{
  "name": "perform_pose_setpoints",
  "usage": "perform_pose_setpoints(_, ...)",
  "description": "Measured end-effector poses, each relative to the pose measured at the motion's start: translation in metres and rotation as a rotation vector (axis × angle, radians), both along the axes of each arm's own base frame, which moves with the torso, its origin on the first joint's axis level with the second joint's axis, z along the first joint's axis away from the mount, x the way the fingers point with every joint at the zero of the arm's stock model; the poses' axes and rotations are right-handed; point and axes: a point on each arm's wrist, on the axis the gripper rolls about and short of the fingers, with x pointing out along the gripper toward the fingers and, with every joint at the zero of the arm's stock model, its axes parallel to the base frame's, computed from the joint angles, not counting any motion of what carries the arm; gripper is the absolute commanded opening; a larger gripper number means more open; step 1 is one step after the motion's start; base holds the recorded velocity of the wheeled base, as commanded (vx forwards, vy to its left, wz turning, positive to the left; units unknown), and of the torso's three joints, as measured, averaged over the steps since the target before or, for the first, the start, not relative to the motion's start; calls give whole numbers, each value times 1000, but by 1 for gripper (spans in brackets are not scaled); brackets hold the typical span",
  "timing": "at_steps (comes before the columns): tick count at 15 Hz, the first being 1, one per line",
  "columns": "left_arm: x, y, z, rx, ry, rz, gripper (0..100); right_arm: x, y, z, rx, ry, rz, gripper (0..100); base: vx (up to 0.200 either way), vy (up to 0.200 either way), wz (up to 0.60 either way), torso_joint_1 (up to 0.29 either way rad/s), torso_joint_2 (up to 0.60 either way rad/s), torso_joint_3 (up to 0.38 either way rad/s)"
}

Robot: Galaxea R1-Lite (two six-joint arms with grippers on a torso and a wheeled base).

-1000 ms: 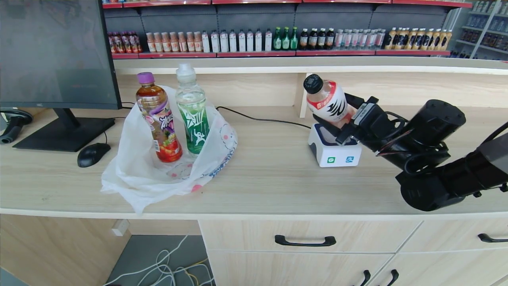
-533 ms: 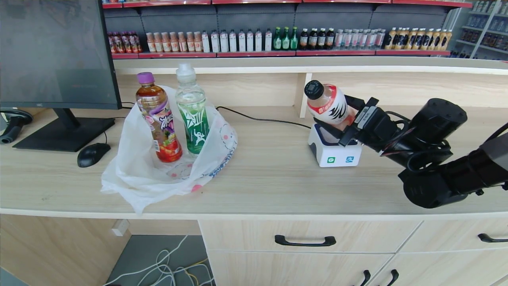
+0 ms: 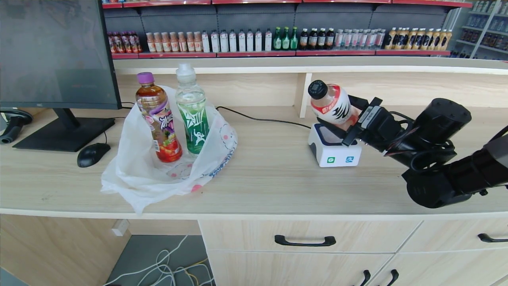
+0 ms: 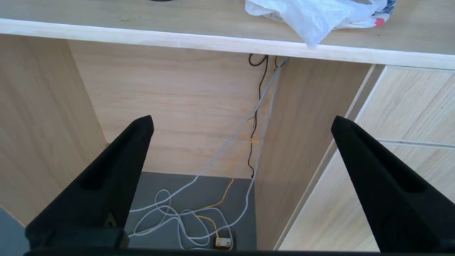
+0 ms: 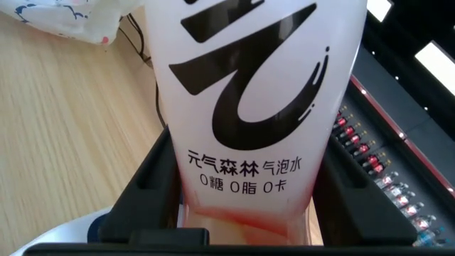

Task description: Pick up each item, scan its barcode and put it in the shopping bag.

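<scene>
the right gripper (image 3: 349, 124) is clamped on the bottle (image 3: 331, 104), tilted just above the scanner (image 3: 334, 154), the left gripper (image 4: 242, 128) hanging spread below the counter (image 4: 142, 32); the scan may miss if the barcode faces away, and the slick bottle could slip on the way to the bag (image 3: 135, 178).

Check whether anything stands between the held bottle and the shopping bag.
Nothing visible does: bare counter lies between the white bottle, in the right pincer over the scanner, and the shopping bag. Inside it a purple-capped bottle and a green-labelled bottle stand upright.
</scene>
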Motion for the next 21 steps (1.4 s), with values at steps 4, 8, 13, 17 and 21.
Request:
perform_pose_setpoints(4, 0, 0, 0, 1, 1, 0, 100, -4, 1, 3, 104, 26, -23, 0, 0, 0, 0, 0, 0, 0)
perform_pose_setpoints(8, 0, 0, 0, 1, 1, 0, 100, -18, 6, -1, 295, 103, -107, 0, 0, 0, 0, 0, 0, 0)
perform_pose_setpoints(13, 0, 0, 0, 3, 3, 0, 100, -44, 3, 19, 531, 179, -166, 0, 0, 0, 0, 0, 0, 0)
perform_pose_setpoints(17, 0, 0, 0, 2, 3, 0, 100, -73, 6, 32, 774, 256, -203, 0, 0, 0, 0, 0, 0, 0)
perform_pose_setpoints(21, 0, 0, 0, 0, 3, 0, 100, -89, 10, 30, 840, 338, -140, 0, -50, 0, 0, 1, 1, 1)
